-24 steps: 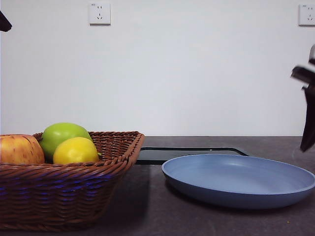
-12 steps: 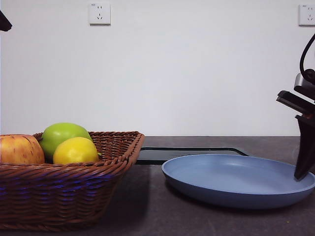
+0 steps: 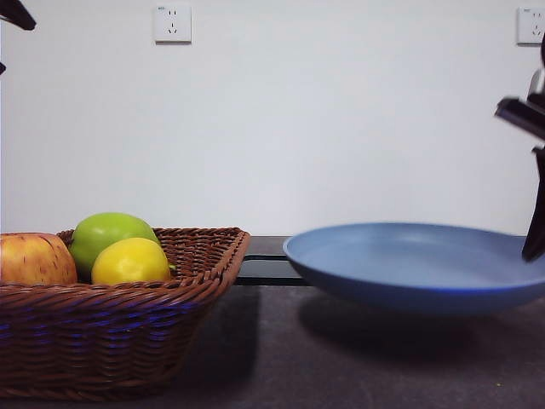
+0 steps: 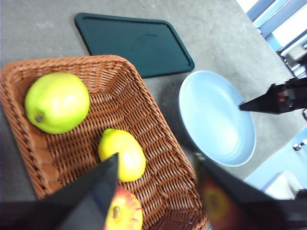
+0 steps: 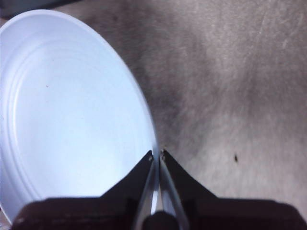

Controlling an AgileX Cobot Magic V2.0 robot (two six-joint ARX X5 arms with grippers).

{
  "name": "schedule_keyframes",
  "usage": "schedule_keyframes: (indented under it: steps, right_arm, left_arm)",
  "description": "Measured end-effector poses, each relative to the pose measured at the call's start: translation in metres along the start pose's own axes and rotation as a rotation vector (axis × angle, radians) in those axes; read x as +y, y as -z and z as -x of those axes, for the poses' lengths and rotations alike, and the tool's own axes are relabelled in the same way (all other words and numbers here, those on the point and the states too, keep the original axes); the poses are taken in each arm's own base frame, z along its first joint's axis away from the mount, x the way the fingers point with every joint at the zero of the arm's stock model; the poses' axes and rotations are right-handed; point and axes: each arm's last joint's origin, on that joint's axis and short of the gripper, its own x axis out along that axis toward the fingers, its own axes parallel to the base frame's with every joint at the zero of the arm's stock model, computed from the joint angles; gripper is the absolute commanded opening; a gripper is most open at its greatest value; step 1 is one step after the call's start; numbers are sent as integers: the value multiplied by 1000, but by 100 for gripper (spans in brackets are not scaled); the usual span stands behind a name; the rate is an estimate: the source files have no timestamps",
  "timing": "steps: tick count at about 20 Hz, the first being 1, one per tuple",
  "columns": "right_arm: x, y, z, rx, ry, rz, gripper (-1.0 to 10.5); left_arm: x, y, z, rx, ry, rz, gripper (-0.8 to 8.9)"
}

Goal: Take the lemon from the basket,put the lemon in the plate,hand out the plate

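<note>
Front view shows the plate (image 3: pixel 409 268) clear of the table, its shadow on the dark surface beneath, with the right gripper (image 3: pixel 534 247) at its far-right rim. Right wrist view confirms the jaws are pinched nearly together on the plate's thin rim (image 5: pixel 154 163). The plate is empty.

The lemon (image 3: pixel 130 261) sits in the basket (image 3: pixel 111 328), just beside the green apple (image 3: pixel 109 234) and the streaked apple (image 3: pixel 34 259). Left wrist view places the left gripper (image 4: pixel 153 165) above the basket, jaws spread wide, holding nothing, with the lemon (image 4: pixel 123 153) near one jaw.

Handling, as judged: the lemon looks firm, light and smooth, so it could roll or slip; a grip across its narrow middle seems safest. The plate appears stiff and light, but a single rim pinch leaves it free to tilt once loaded.

Limits: the right gripper is cut off at the front view's edge. The streaked apple is half hidden in both views. The black tray (image 4: pixel 134 45) shows only as a thin strip from the front.
</note>
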Motion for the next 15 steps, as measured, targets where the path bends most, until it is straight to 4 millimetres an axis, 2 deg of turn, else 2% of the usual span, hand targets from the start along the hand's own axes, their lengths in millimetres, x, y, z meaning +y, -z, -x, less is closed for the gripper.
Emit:
schedule_keyframes:
  steps: [1, 6, 11, 15]
  right_arm:
    - [3, 2, 7, -17, -4, 8, 3]
    - [13, 10, 33, -104, -25, 47, 3]
    - [18, 13, 46, -140, -33, 64, 3]
    - [18, 13, 47, -145, -34, 66, 3]
  left_arm:
    - [-1, 0, -2, 10, 6, 9, 402]
    - [-5, 1, -13, 74, 50, 68, 406]
    - [-7, 2, -54, 256, 25, 123, 406]
    - [-23, -18, -80, 304, -97, 41, 406]
